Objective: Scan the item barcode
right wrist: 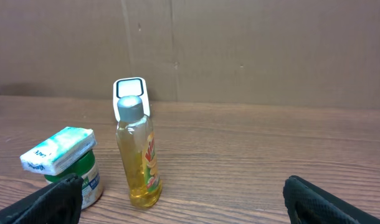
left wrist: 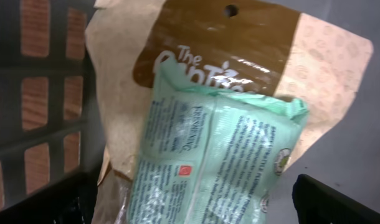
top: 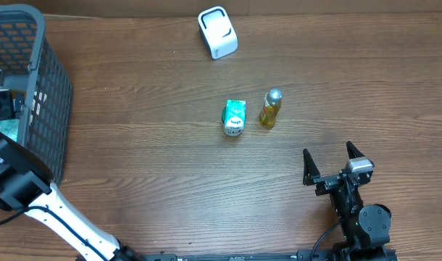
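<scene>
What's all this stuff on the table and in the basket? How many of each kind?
Yellow bottle: 1
Green soft packs: 2
Tub: 1
Brown pouch: 1
White scanner: 1
Grey basket: 1
Total: 7

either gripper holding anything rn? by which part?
Nothing held. The left gripper is open above the green packet in the basket; the right gripper is open and empty, short of the yellow bottle.

A grey plastic mesh basket point(top: 47, 94) stands at the left edge of the wood-grain table point(top: 148, 167), the wood showing through its openings. Plain brown cardboard point(right wrist: 271, 50) walls off the table's far side.
</scene>
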Controlling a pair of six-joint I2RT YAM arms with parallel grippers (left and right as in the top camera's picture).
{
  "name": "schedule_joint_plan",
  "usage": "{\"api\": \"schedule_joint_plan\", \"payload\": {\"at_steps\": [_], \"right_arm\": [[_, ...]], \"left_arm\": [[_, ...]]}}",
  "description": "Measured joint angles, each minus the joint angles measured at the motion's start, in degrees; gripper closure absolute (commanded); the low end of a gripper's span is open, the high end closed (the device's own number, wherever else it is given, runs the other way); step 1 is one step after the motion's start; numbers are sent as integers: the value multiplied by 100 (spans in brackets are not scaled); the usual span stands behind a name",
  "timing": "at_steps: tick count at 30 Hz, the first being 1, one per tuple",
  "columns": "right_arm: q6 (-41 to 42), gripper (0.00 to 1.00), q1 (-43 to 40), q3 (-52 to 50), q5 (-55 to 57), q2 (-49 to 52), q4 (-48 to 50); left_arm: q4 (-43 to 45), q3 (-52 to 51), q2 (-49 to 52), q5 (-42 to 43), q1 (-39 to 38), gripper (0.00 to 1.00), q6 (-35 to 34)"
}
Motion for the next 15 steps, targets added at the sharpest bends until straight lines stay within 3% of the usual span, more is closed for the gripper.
{"api": "schedule_joint_plan", "payload": {"at_steps": [15], "right_arm": [[0,0,0,0,-2,0,0]], "left_arm": [[813,-905,-11,-175,0,0,411]]}}
